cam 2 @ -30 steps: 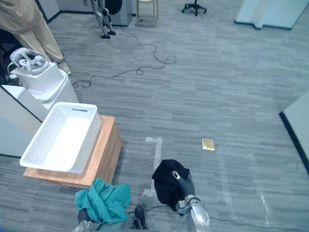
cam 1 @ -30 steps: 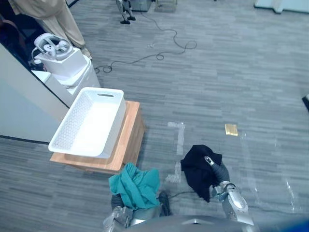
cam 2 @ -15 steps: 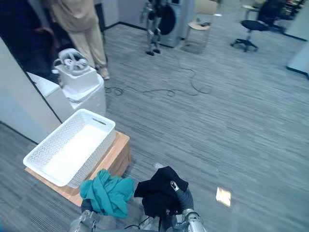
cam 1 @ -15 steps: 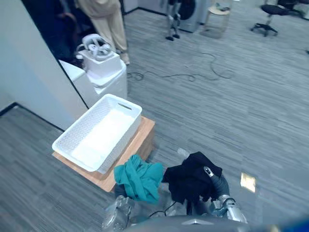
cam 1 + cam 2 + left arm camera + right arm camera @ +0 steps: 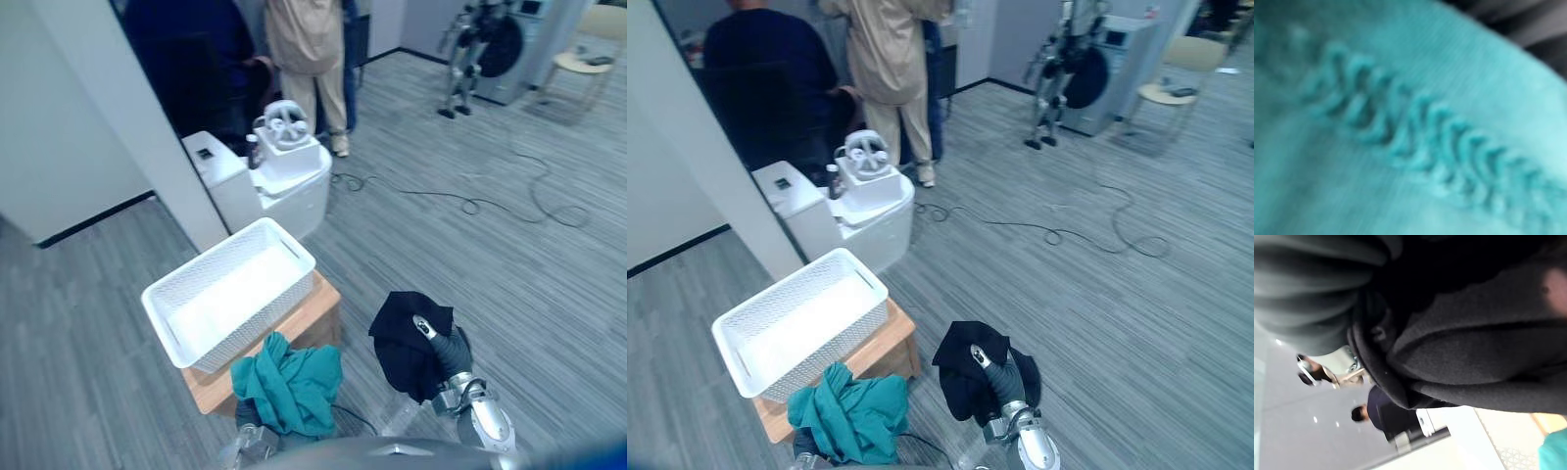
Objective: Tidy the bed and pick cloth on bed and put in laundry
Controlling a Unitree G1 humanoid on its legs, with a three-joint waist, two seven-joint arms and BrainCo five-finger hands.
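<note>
Your left robot hand (image 5: 251,433) sits under the teal cloth (image 5: 289,382), your right robot hand (image 5: 448,351) in the black cloth (image 5: 400,345), near the basket (image 5: 245,328); each grips its cloth.

Present on the grey plank floor (image 5: 549,284) were a low wooden stand (image 5: 315,305), a white cabinet (image 5: 294,196) topped by a white headset (image 5: 285,122), a person in beige (image 5: 309,44) and a person in dark blue (image 5: 764,69) behind it, a loose black cable (image 5: 1097,235), a washing machine (image 5: 1109,64) and a pale stool (image 5: 1169,93).
</note>
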